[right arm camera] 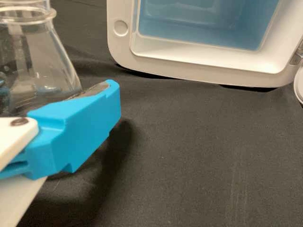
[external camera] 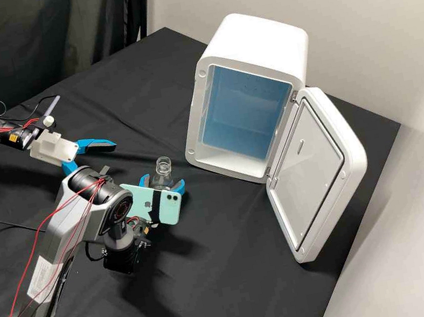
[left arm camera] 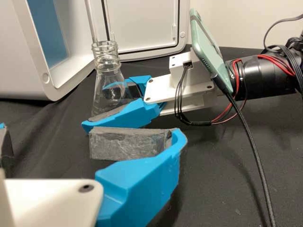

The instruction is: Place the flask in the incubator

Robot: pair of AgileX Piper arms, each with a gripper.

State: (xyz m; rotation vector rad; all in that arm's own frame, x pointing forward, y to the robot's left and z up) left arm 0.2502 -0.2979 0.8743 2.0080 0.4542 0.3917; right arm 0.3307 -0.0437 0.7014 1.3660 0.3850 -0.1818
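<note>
My right claw (external camera: 162, 185) clamps flask (external camera: 162, 170); left claw (external camera: 85, 155) gapes wide, empty. Grasp looks done; next needs lift, carry into open incubator (external camera: 257, 41).

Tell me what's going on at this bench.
The right gripper is shut on a clear glass flask, held upright a little short of the white incubator. The incubator's door hangs wide open. The left gripper sits open farther from the incubator, holding nothing. The flask is not yet inside.
</note>
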